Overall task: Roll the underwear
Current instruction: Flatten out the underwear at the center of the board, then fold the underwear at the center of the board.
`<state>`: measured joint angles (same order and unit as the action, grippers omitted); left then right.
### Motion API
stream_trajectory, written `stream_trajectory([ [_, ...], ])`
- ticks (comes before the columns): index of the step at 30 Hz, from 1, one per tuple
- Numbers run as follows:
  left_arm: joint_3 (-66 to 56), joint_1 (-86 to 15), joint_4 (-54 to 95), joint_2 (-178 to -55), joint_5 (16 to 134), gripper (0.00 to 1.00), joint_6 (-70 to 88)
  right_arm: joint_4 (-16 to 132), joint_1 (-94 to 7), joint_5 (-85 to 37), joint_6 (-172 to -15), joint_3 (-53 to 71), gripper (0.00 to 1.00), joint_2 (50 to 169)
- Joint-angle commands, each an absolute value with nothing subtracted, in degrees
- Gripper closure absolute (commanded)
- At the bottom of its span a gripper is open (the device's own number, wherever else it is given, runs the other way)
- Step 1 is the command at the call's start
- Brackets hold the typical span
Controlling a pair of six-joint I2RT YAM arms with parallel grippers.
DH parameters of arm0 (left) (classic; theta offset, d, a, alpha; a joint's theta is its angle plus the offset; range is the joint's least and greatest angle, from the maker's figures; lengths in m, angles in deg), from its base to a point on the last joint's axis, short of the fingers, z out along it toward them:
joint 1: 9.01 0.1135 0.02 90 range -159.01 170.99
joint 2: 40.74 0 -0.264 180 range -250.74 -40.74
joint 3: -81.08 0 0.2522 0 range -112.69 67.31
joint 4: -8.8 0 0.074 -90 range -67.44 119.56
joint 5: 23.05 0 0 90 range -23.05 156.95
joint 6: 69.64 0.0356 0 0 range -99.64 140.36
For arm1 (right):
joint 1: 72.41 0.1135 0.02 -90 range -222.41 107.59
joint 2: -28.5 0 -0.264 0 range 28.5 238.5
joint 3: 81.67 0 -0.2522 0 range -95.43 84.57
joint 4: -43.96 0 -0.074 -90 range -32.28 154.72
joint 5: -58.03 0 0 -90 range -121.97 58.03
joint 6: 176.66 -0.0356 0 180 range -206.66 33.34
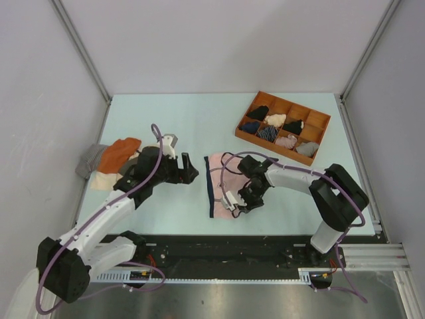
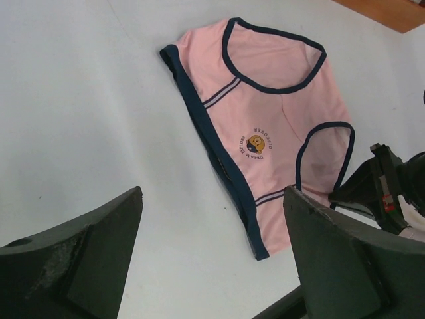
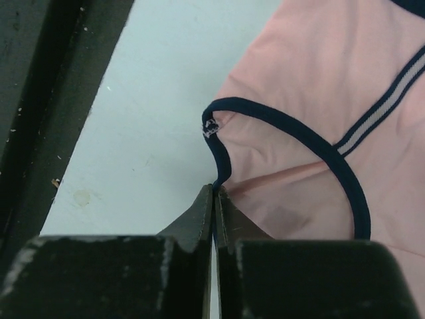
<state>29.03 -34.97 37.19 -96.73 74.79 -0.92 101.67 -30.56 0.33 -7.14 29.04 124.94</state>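
The pale blue desk (image 1: 172, 119) is seen from above, with an orange compartment tray (image 1: 247, 111) set at its far right, small folded items being held in its cells. At the far left a heap of cloths (image 1: 109, 163) is piled, an orange one on top.

The underwear (image 1: 219, 174) is laid out mostly flat at the middle of the desk, towards the near edge, between the two arms. Light pink fabric is shown, bordered by a broad dark navy waistband and thin navy piping around both leg holes. Short pale stripes are stitched at the sides, and a small round print with a yellow figure ringed by lettering is placed near the centre.

The left tool (image 1: 189, 169) is held released, fingers spread wide, just beside the waistband and apart from it. The right tool (image 3: 214, 199) is clenched, and the navy leg-hole edge at the garment's near corner is pinched between its tips.
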Motion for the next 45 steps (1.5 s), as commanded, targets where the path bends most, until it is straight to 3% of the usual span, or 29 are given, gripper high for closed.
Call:
stream_trajectory([
  [1,27.33,-34.59,33.55,-99.53,78.99,0.09,-2.32,105.62,-28.2,-0.68,-5.45,31.56,0.98,122.9],
  [3,25.93,-34.59,32.93,-102.96,80.49,0.09,-1.97,106.32,-27.76,-0.77,-5.54,32.18,0.97,122.28],
  [5,24.26,-34.59,32.75,-107.6,82.06,0.09,-0.92,107.29,-27.93,-0.42,-7.19,32.28,0.87,121.4],
  [6,21.81,-34.59,32.93,-109.89,82.85,0.09,-0.39,107.47,-28.98,0.02,-7.64,32.27,0.8,120.79],
  [7,20.05,-34.5,33.28,-112.0,83.99,0.09,0.49,107.73,-30.03,2.2,-7.91,32.19,0.66,119.91],
  [10,9.69,-34.33,39.59,-122.98,86.99,0.11,5.4,109.66,-37.14,10.0,-8.35,29.3,0.48,116.31],
  [13,0.8,-33.89,44.96,-133.18,89.36,0.17,9.36,110.37,-44.86,15.99,-10.28,23.07,0.44,117.09],
  [19,-9.32,-32.83,51.11,-142.95,90.42,0.3,14.64,93.8,-50.61,18.84,-36.15,9.02,0.45,131.57],
  [25,-6.17,-32.13,53.15,-134.02,81.56,0.31,19.21,86.72,-50.17,16.81,-54.29,-1.98,0.45,143.61],
  [28,-1.34,-31.34,50.34,-124.44,75.76,0.24,20.18,90.75,-50.08,16.11,-57.21,-10.77,0.44,149.76],
  [32,6.21,-30.11,44.11,-112.32,71.88,0.0,22.64,93.14,-48.86,14.09,-59.67,-19.02,0.43,154.69],
  [37,11.85,-29.67,44.7,-109.65,69.16,0.0,23.61,99.99,-46.83,11.71,-61.08,-28.27,0.41,162.0],
  [45,10.01,-29.67,46.38,-109.04,69.59,0.0,24.58,104.56,-45.34,9.0,-59.68,-33.03,0.42,167.45],
])
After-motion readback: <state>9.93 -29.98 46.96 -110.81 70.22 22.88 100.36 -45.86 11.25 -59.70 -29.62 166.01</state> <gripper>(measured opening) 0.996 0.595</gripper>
